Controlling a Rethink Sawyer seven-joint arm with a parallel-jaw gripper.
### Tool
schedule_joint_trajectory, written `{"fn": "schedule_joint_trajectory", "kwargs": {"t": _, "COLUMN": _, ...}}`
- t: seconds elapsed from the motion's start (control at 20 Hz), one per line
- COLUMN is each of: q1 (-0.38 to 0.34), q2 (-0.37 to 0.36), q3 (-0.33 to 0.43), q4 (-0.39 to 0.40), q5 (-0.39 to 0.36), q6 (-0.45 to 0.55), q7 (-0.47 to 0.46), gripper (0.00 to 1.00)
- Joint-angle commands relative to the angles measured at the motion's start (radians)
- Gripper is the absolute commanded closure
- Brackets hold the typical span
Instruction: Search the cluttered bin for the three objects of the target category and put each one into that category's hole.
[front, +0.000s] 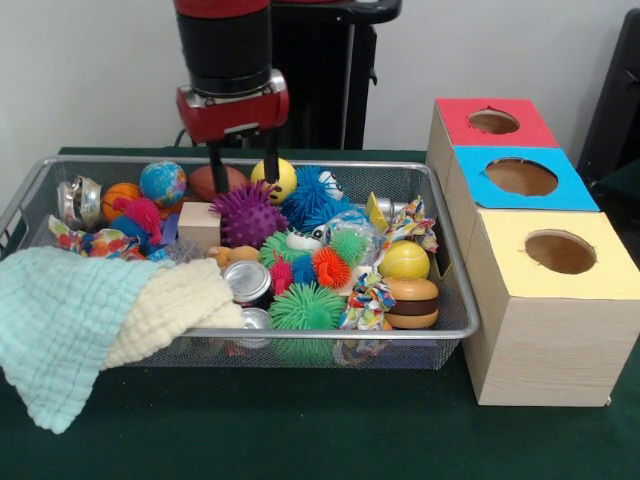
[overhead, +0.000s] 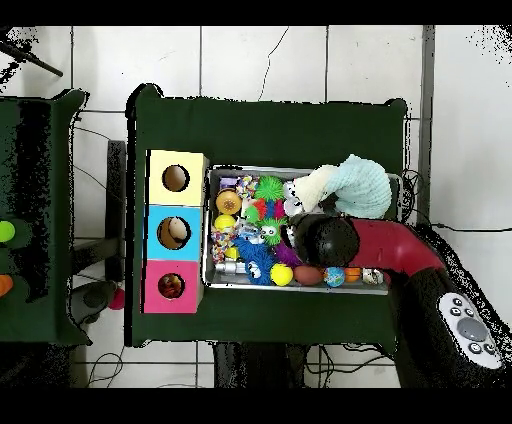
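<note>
Currently, hand (front: 243, 165): hanging released, fingers spread, over the bin's far side above the purple spiky ball (front: 247, 214)
Bin (front: 455, 290): sitting on the green counter (front: 300, 430)
Tan toy (front: 232, 256): lying mid-bin
Red-topped hole (front: 493, 121): standing farthest back

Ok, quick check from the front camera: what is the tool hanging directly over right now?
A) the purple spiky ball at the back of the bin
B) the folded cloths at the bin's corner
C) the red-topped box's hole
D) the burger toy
A: in the front view the tool has its two fingers pointing down, spread apart, just above the purple spiky ball inside the wire-mesh bin, well away from the boxes.
</note>
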Motion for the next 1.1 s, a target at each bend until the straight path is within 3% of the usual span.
{"fn": "schedule_joint_trajectory", "kwargs": {"t": 0.05, "q1": 0.066, "q2": 0.015, "q3": -0.1, "q4": 0.09, "q5": -0.034, "q6": 0.045, "q7": 0.158, "gripper": 0.0}}
{"fn": "schedule_joint_trajectory", "kwargs": {"t": 0.1, "q1": 0.058, "q2": 0.021, "q3": -0.07, "q4": 0.085, "q5": -0.098, "q6": 0.024, "q7": 0.044, "gripper": 0.0}}
{"fn": "schedule_joint_trajectory", "kwargs": {"t": 0.2, "q1": 0.037, "q2": 0.042, "q3": -0.034, "q4": 0.091, "q5": -0.161, "q6": -0.048, "q7": -0.046, "gripper": 0.0}}
{"fn": "schedule_joint_trajectory", "kwargs": {"t": 0.4, "q1": 0.013, "q2": 0.071, "q3": -0.009, "q4": 0.089, "q5": -0.242, "q6": -0.111, "q7": -0.08, "gripper": 0.0}}
{"fn": "schedule_joint_trajectory", "kwargs": {"t": 0.65, "q1": 0.0, "q2": 0.087, "q3": 0.014, "q4": 0.063, "q5": -0.274, "q6": -0.142, "q7": -0.042, "gripper": 0.0}}
{"fn": "schedule_joint_trajectory", "kwargs": {"t": 1.1, "q1": -0.005, "q2": 0.051, "q3": 0.032, "q4": 0.059, "q5": -0.27, "q6": -0.167, "q7": 0.007, "gripper": 0.0}}
